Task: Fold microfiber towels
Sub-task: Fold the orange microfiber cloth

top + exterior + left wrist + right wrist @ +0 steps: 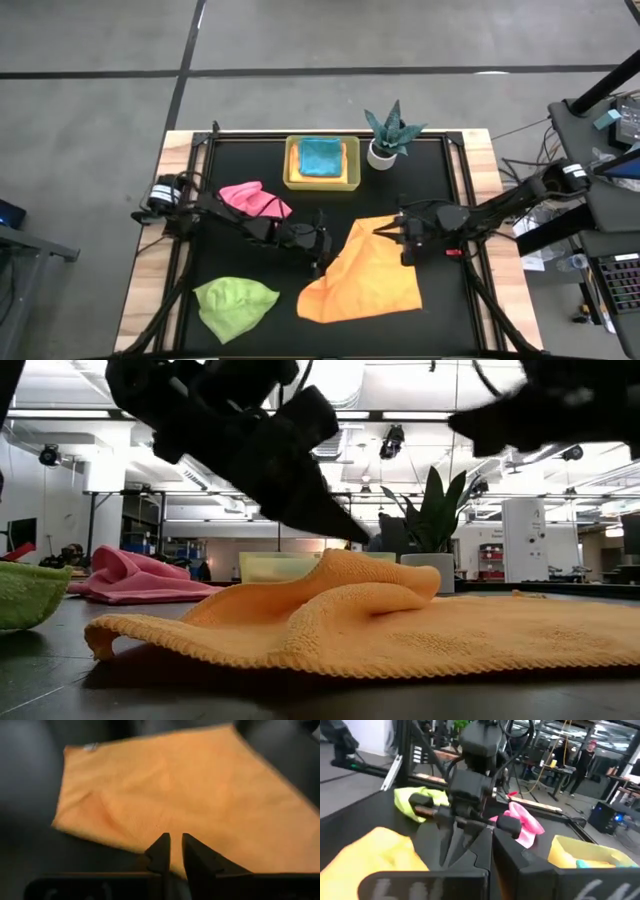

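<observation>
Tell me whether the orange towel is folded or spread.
Mostly spread: the orange towel lies open on the table, one edge humped up.

The soft orange-yellow microfiber towel (362, 272) lies plain and unpatterned, its edge just beside the left arm's dark, near-black fingers (172, 855). Behind those fingers, the crumpled pink cloth (254, 198) is one solid colour, as is the lime green cloth (236, 302) on their near side. Beyond both sets of fingers, the yellow translucent plastic tray (292, 172) holds a turquoise-blue cloth (321, 157). Beside it, the teal spiky plant (392, 128) stands in a white pot (380, 155). The worktop (250, 260) is matte black, framed in pale wood.
</observation>
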